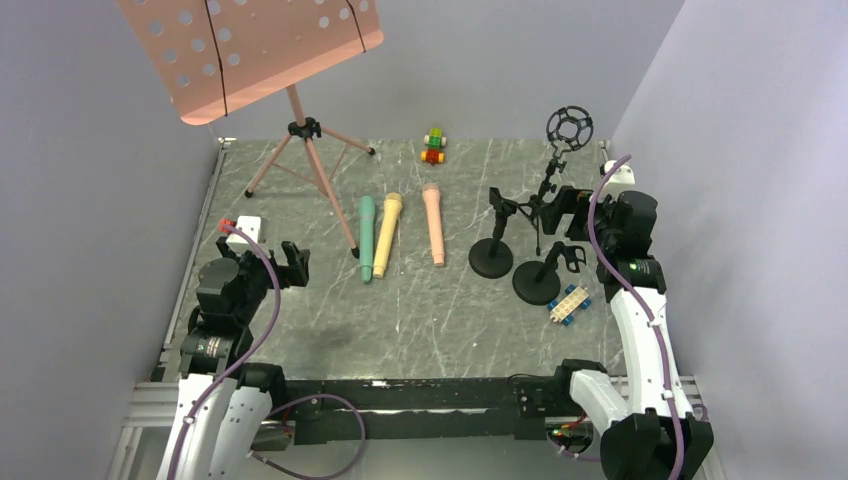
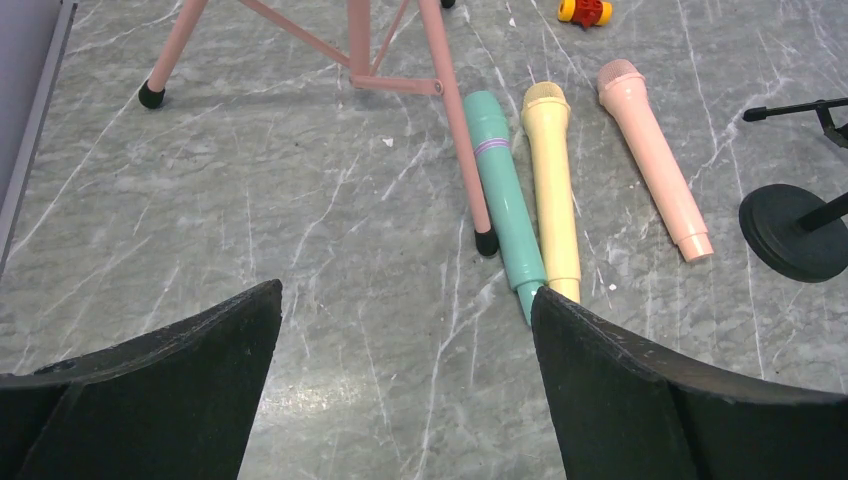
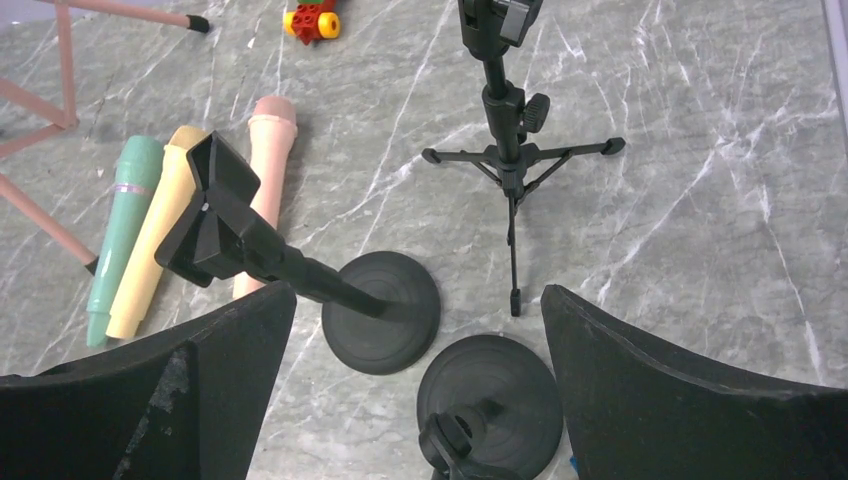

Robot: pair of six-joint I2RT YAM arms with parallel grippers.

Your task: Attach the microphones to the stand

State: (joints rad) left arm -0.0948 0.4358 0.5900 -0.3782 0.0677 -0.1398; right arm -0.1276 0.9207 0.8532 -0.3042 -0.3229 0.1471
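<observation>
Black fingers (image 2: 190, 380) of the left end effector (image 2: 403, 290) fill the lower corners of the left wrist view, spread wide with nothing between them. Beyond the gap, right of centre in that frame, lie the teal-green microphone (image 2: 505, 200) and the pale yellow microphone (image 2: 553, 190), side by side and meeting at their narrow tails. The salmon pink microphone (image 2: 655, 160) lies apart, further right. All three rest flat on the grey marbled desk (image 2: 250, 200), heads toward the top of the frame. One foot of the pink music stand (image 2: 455, 120) sits just beside the teal-green microphone.

The right end effector (image 3: 417, 291), likewise wide open and empty, frames the lower corners of the right wrist view. Just past its fingers stand the first round-base stand (image 3: 380, 310), whose tilted arm carries a black clip (image 3: 215, 205) at centre left, and the second round-base stand (image 3: 487, 400) at bottom centre. The tripod microphone stand (image 3: 510, 150) occupies the upper centre.

In the top view the three stands cluster at centre right, with the microphones at centre, apart from them. A black ring mount (image 1: 568, 127) shows at upper right. One toy-brick car (image 1: 433, 146) sits at top centre, and a second toy-brick car (image 1: 569, 303) lies lower right, just beside the second round-base stand.
</observation>
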